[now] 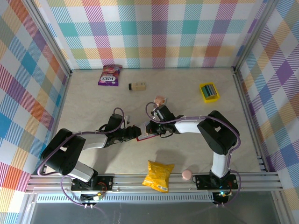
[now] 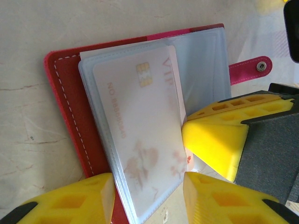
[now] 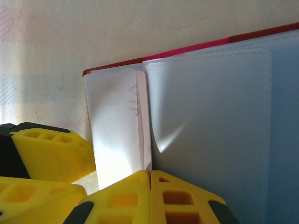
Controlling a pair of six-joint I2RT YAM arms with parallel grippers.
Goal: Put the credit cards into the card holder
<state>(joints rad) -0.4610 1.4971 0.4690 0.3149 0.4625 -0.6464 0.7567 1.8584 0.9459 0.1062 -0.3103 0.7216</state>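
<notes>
red and stitched, the folding card holder lies open mid-way on the pale marbled table, between both arms. the left gripper is part closed, its yellow fingers pressed on either side of the holder's clear sleeves. the right gripper is pinched tight on the edge of a thin pale plastic credit card marked vip, mostly inside a sleeve.

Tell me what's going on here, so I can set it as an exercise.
A robot is loading a card holder lying open on the table. The left pincer brackets its clear sleeves at one end, apparently steadying them. The right pincer is closed at the edge of a pale VIP card, seemingly pinching it; the card sits mostly inside a sleeve, one long edge sticking out.
</notes>
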